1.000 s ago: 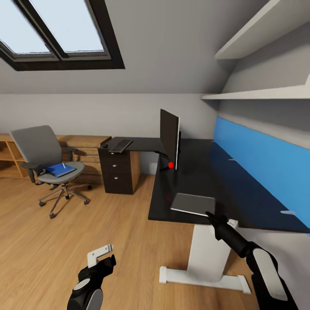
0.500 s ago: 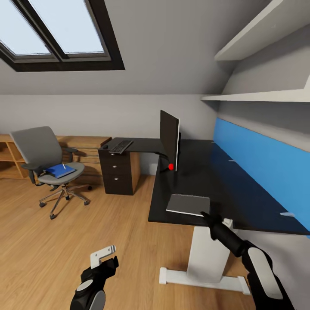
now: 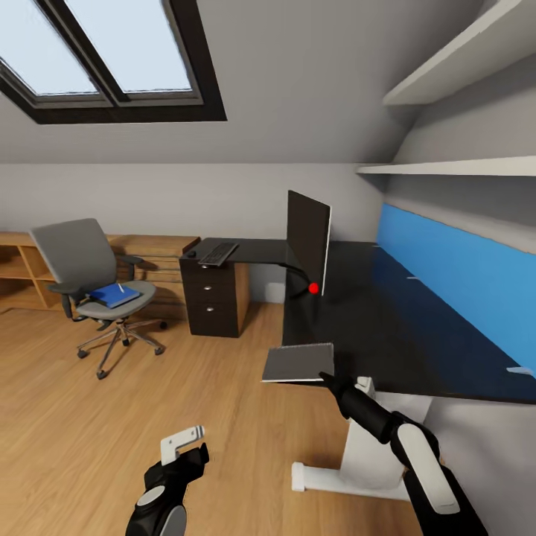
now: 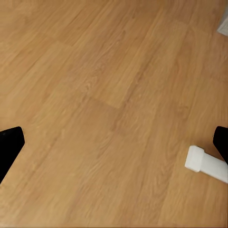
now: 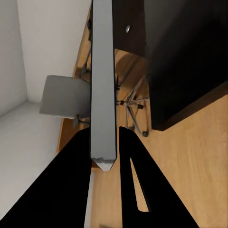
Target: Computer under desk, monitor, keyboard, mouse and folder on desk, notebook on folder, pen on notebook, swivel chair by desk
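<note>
While left tool point(image 3: 182, 441) hangs open, right tool point(image 3: 327, 378) pinches notebook point(image 3: 299, 362), off desk point(image 3: 387, 327) edge

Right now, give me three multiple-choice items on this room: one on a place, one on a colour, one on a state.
1. Where does the keyboard lie?
A. on the desk
B. on the floor
C. on the chair

2. What colour is the folder?
A. red
B. blue
C. green

3. What is the right gripper doing?
A. hanging open
B. shut on the notebook
C. shut on the monitor

Key: 1 A, it rests above the drawers; 2 B, bright blue on the seat; 3 B, the right wrist view shows the fingers clamping its edge.
</note>
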Robot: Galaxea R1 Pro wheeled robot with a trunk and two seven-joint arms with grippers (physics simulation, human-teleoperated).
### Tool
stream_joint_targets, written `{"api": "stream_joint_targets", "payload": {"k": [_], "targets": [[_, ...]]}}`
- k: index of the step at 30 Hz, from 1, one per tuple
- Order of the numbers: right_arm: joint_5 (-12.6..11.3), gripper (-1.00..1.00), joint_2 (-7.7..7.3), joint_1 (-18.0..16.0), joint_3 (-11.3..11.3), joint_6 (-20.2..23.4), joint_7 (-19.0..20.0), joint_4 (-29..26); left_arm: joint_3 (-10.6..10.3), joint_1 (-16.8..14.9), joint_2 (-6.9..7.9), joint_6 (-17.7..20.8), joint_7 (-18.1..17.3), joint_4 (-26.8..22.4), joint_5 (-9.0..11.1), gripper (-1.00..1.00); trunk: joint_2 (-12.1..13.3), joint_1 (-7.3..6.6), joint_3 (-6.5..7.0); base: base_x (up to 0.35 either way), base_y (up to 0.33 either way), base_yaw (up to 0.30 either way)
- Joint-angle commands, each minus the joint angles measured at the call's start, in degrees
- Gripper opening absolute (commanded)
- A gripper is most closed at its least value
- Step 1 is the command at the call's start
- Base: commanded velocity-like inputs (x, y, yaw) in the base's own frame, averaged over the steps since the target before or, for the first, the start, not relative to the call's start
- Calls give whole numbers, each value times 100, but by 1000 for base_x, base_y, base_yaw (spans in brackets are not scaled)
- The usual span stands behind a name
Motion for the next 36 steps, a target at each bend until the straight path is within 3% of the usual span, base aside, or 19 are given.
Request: {"api": "stream_joint_targets", "payload": {"k": [1,13,33,36], "targets": [[7,-100,-2,-5,-4,29,20,-2,-11,-4,1,4,48,-2,49,100,-3,-1,-6,0,329,0],[24,-100,-12,-5,0,19,38,10,-83,-4,6,-459,41,33,49,100,398,-220,174,0,322,0],[29,-100,-17,-4,-10,-9,39,12,-101,-4,7,-491,23,47,58,100,1200,-659,533,40,321,0],[32,-100,-15,-5,-14,-13,39,9,-157,-4,7,-490,22,74,58,100,1200,-659,533,238,259,0]]}}
